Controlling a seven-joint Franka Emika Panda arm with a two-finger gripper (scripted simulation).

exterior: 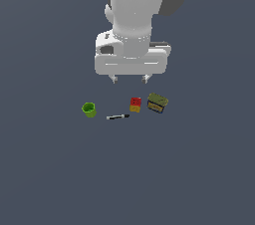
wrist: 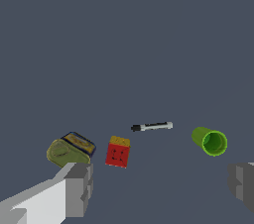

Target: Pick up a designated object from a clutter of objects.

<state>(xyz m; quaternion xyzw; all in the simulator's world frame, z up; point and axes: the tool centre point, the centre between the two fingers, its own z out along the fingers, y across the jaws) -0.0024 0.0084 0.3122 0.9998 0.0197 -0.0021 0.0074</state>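
Here the fingers (exterior: 130, 78) hang wide apart and hold nothing above the olive-topped can (exterior: 157, 102), red-and-yellow block (exterior: 135, 104), pen (exterior: 117, 117) and green cup (exterior: 89, 109).

Green cup (exterior: 89, 109), pen (exterior: 117, 117), red-and-yellow block (exterior: 135, 104), and can (exterior: 157, 103) lie in a row.
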